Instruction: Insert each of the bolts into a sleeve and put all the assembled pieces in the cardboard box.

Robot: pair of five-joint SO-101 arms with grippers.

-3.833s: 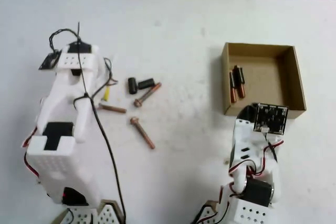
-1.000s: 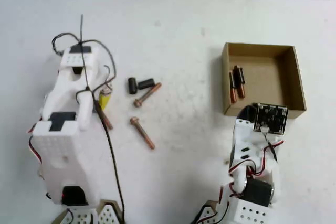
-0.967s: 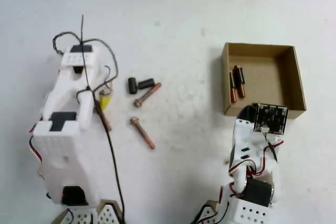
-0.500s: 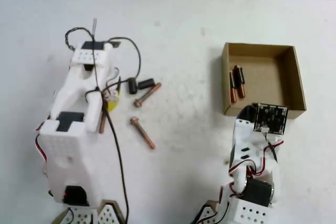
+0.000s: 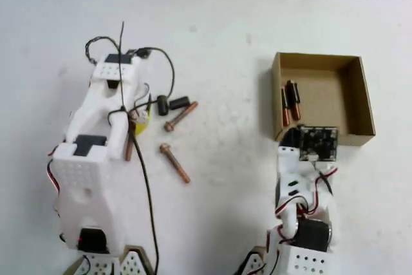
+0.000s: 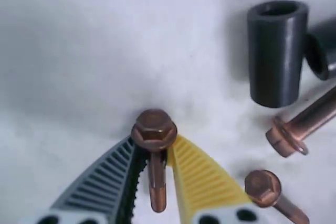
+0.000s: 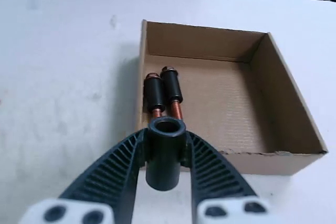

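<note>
A copper bolt [image 6: 154, 129] is clamped by its shank between the grey and yellow fingers of the left gripper [image 6: 155, 149], head pointing outward. It is over the white table [image 6: 79, 51], near two loose sleeves [image 6: 276, 51] and two loose bolts [image 6: 302, 127]. The right gripper [image 7: 166, 139] is clenched on a black sleeve [image 7: 166, 156] just in front of the cardboard box [image 7: 294, 114], where two assembled pieces [image 7: 153, 94] lie side by side along one wall.

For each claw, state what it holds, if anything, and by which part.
Left claw grips a bolt by its shank, just under the head. Right claw grips a sleeve by its sides.
</note>
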